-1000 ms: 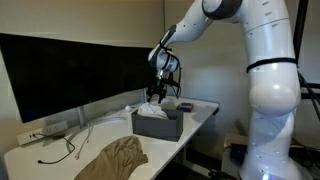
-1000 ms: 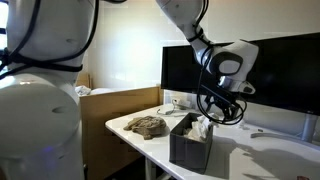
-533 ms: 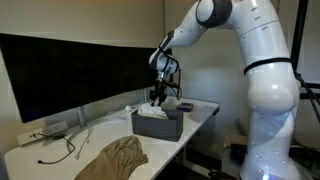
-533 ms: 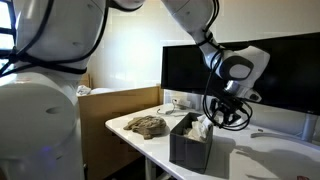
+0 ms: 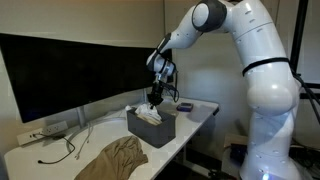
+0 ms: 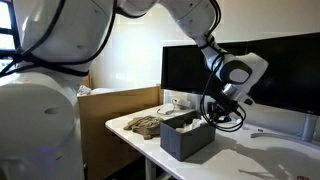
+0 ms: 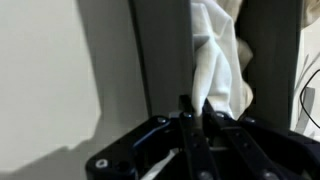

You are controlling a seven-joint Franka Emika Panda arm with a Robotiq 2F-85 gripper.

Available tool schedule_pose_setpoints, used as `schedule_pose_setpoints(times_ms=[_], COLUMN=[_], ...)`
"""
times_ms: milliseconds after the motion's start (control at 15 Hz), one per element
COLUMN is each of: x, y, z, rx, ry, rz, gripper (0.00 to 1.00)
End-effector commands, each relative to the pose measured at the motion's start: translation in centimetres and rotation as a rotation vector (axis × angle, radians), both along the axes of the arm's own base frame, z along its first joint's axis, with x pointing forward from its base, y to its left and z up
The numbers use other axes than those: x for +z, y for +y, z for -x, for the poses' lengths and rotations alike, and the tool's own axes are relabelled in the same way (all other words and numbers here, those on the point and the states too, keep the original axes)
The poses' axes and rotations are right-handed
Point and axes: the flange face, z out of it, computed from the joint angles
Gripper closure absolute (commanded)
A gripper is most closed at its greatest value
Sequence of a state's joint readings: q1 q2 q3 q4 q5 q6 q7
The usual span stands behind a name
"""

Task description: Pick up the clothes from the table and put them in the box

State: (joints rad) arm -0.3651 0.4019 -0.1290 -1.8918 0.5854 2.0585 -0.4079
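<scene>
A dark box [image 5: 160, 132] [image 6: 186, 142] stands on the white table [image 5: 30, 158], with a white cloth [image 5: 146, 113] [image 7: 215, 50] lying in it. My gripper [image 5: 153, 100] [image 6: 212, 118] [image 7: 195, 103] reaches down into the box beside its wall [image 7: 160, 60]. In the wrist view its fingers stand pressed together on the lower end of the white cloth. A brown garment [image 5: 115, 157] [image 6: 145, 124] lies crumpled on the table apart from the box.
A large black monitor [image 5: 70, 80] [image 6: 290, 75] stands along the table's back. A power strip [image 5: 45, 130] and loose cables [image 5: 62, 148] lie near it. A small dark object [image 5: 185, 106] sits behind the box. A wooden crate [image 6: 110, 100] stands beyond the table.
The fingers have closed from wide open to shut inside the box. The box has shifted and turned on the table, toward the brown garment.
</scene>
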Motion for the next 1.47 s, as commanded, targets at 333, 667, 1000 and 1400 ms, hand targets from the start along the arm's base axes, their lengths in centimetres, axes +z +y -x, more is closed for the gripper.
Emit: schedule_pose_setpoints(times_ms=[333,667,1000,1400], x=[2.7,3.8,4.2,3.9], y=[0.6,1.5,2.1,2.4], z=[-0.3,-0.6,-0.9,-0.9], rx=[0.012,0.03,0.044,0.062], ry=[-0.061,-0.08,-0.088,-0.098], rz=[0.028,0.078,0.085,0.075], gripper=[0.92,0.65,0.35,0.49])
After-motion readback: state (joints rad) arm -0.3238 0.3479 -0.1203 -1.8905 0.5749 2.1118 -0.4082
